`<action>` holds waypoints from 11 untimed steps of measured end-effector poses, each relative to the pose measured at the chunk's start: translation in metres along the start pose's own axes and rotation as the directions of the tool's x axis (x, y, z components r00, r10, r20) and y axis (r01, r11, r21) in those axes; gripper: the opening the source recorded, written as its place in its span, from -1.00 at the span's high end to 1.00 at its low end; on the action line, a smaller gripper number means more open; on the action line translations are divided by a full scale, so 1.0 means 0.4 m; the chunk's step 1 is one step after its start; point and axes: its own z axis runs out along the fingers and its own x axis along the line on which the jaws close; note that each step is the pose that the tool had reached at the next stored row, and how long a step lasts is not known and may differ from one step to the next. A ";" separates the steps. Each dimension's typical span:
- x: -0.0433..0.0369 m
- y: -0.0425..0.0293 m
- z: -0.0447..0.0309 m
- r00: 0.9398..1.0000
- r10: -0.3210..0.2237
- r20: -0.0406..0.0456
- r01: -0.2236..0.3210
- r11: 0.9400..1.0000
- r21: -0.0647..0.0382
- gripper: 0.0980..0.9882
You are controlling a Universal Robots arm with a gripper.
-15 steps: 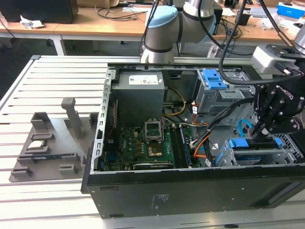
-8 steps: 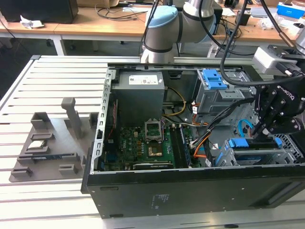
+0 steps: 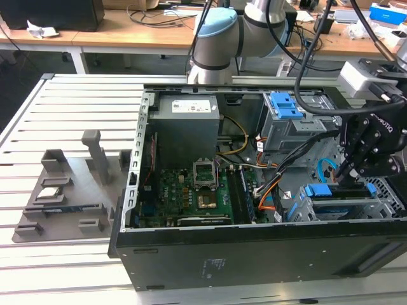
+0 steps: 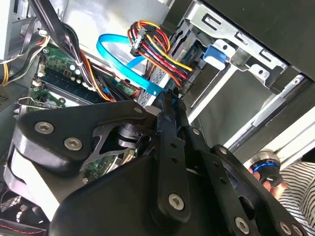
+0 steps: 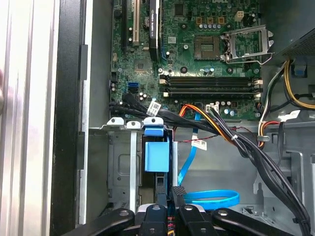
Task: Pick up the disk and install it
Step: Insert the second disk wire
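The disk (image 3: 340, 191) stands on edge in the lower metal bay of the open computer case (image 3: 254, 254), at the exterior view's right. Its blue bracket (image 3: 317, 190) shows at one end. In the first wrist view the bracket's blue tab (image 5: 156, 156) sits between the bay's rails. My gripper (image 3: 346, 170) hangs right over the disk's upper edge, fingertips at or just above it. In both wrist views the black fingers (image 5: 160, 194) are drawn together, with nothing seen between them (image 4: 170, 98). Most of the disk's body is hidden inside the bay.
A second grey bay with a blue latch (image 3: 286, 105) stands behind. Cable bundles (image 5: 231, 135) and a blue flat cable (image 5: 211, 199) run close to the gripper. A grey parts fixture (image 3: 63, 190) lies at the exterior view's left. A striped sleeve (image 4: 295, 182) is near the case.
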 end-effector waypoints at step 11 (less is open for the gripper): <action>0.007 -0.001 0.016 1.000 0.000 0.002 0.000 1.000 0.000 0.86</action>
